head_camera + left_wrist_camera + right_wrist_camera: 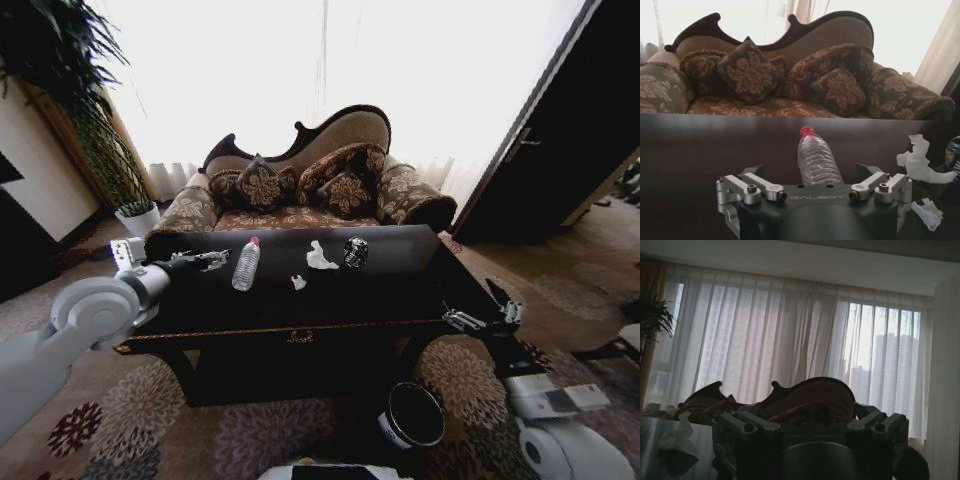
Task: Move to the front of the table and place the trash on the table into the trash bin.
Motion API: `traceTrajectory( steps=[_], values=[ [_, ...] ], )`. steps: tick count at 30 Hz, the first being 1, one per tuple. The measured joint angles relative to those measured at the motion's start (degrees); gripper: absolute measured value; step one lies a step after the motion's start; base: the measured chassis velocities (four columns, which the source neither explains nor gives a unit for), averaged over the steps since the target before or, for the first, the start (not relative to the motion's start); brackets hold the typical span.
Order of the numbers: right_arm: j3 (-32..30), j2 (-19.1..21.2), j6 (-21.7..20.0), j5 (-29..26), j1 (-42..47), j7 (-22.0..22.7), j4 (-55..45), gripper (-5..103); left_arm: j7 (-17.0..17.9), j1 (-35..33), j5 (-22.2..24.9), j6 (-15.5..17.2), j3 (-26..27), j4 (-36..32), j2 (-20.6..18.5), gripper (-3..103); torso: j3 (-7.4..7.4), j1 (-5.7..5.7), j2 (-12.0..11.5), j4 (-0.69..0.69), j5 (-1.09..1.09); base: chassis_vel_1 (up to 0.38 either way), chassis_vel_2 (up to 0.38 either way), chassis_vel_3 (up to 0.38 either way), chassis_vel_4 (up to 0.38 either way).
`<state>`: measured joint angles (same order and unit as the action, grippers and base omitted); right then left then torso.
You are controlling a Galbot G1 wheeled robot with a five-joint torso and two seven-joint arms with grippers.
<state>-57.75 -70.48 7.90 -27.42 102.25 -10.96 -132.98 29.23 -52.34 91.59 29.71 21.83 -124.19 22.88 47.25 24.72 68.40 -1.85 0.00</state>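
The dark glossy table [400,285] stands right in front of me, with the trash on its far half. A crumpled white paper scrap [320,257] [919,161] lies at the centre. A smaller scrap [298,283] [928,214] lies nearer me, and a crushed dark shiny can [355,251] sits just to the right. A clear plastic bottle [246,264] [816,161] with a red cap lies left of them. My left gripper [208,260] hovers open over the table's left part, just short of the bottle. My right gripper [482,318] waits open off the table's right front corner. The black trash bin [413,415] stands on the carpet below the front right.
A patterned sofa [310,190] with cushions stands directly behind the table. A white plant pot [140,216] and tall plant are at the back left. A dark door [560,130] is at the right. Patterned carpet [150,420] surrounds the table.
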Motion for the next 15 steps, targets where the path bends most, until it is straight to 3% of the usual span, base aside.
traceTrajectory(
  steps=[2, 10, 15],
  values=[
    [0.0, 0.0, 0.0, 0.0, 0.0, 0.0, 0.0, 100, 0.0, 1.0, 0.1, 0.0, -1.2, 0.4, 0.1, 100, 0.00, 0.00, 0.0, 0.00, 0.00, 0.000, 0.000, 0.000, 0.000],
    [-0.1, -0.6, 0.2, 0.6, 0.5, -0.2, 0.0, 100, -0.5, 16.4, 1.2, 0.5, -18.1, 6.1, 1.6, 100, 0.00, 0.00, 0.0, 0.00, 0.01, 0.000, 0.000, 0.000, 0.000],
    [-0.1, -1.0, 0.2, 0.8, 0.5, -0.3, 0.1, 100, -1.1, 22.7, 2.1, 1.1, -23.8, 8.8, 3.7, 100, 0.00, 0.00, 0.0, 0.00, 0.01, 0.000, 0.000, 0.000, 0.000]
  ],
)
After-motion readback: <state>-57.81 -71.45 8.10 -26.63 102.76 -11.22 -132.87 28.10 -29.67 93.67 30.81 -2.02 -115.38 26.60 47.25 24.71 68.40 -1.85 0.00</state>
